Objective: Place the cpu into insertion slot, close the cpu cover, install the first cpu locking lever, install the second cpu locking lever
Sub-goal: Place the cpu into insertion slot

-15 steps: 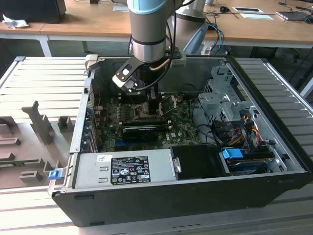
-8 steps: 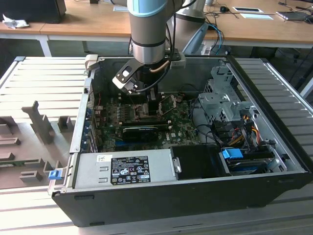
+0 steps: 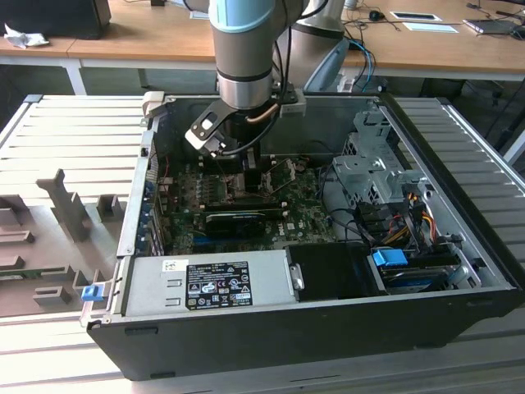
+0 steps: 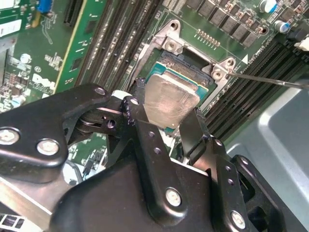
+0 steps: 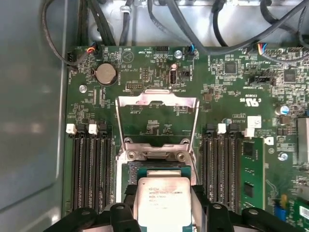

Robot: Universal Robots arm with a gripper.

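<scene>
While the arm reached down into the open computer case (image 3: pixel 271 345), the gripper (image 3: pixel 246 182) was clamped on the cpu (image 4: pixel 170 102), one black finger (image 4: pixel 139 120) against each of two opposite edges. In both wrist views the chip hung directly over the insertion slot (image 4: pixel 170 44), near the middle of the motherboard (image 5: pixel 217 96) and between the two banks of memory slots (image 5: pixel 91 169). Whether it already touched the socket floor or sat just above it could not be told.

In the second wrist view the chip looked slightly tilted against the metal rim, and that seemed the main hazard. A chip let go crooked, or turned off its keyed corner, would likely ride up on the rim or press unevenly on the contacts below and bend them. The fingers reached down past the chip's edges, so pushing lower could have jammed them against the socket frame.

The cpu cover (image 5: pixel 159 100) stood hinged open at the socket's edge nearer the board's cable connectors. A knock from the arm might have tipped it onto the fingers. A thin metal lever (image 4: pixel 270 79) lay just beside the socket corner, where it could snag.
</scene>
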